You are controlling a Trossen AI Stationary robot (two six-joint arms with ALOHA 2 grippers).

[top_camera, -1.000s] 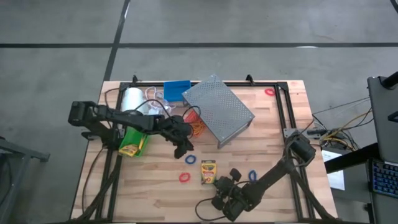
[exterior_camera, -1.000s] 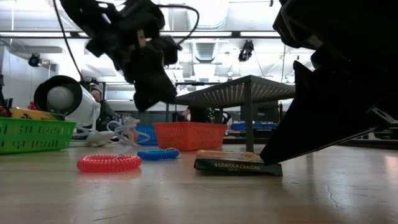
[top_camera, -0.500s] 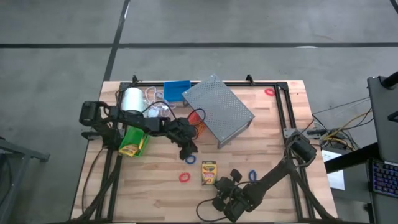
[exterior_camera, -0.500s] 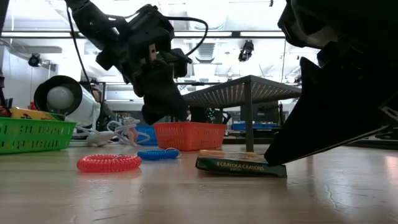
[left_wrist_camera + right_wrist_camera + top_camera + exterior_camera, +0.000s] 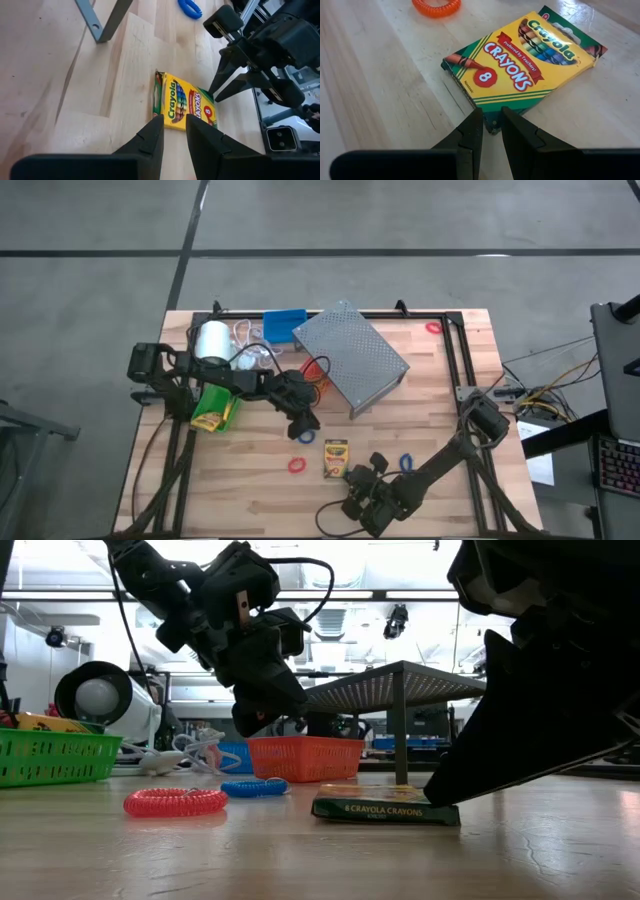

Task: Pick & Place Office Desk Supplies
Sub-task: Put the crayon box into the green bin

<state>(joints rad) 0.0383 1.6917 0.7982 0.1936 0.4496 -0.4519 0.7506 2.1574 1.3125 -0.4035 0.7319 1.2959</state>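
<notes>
A: Progress check?

B: Looks early. One crayon box [image 5: 211, 419] lies in the green bin [image 5: 222, 398] at the left side. The other crayon box [image 5: 335, 456] is flat on the bare table [image 5: 250, 490], near-centre, not in any bin.

A: Bands?

B: All loose. A red band [image 5: 297, 465] and a blue band [image 5: 305, 436] lie left of that box, another blue band [image 5: 406, 463] lies to its right, and one more red band [image 5: 433, 327] sits at the far right corner. The red-orange bin [image 5: 314, 376] has orange in it, cannot tell what. The blue bin [image 5: 284, 326] is at the far edge, contents not visible.

A: Grippers?

B: The left gripper [image 5: 303, 420] hangs above the table just far-left of the loose box, fingers nearly together with a thin gap, holding nothing. The right gripper [image 5: 372, 470] is low at the box's near-right corner, fingers also nearly together, tips about touching the box edge but not clamped on it.

A: So what's left?

B: Judging by the layout, most of it: the second box and all four bands still need placing. The box seems the current target, with both arms aimed at it.
</notes>
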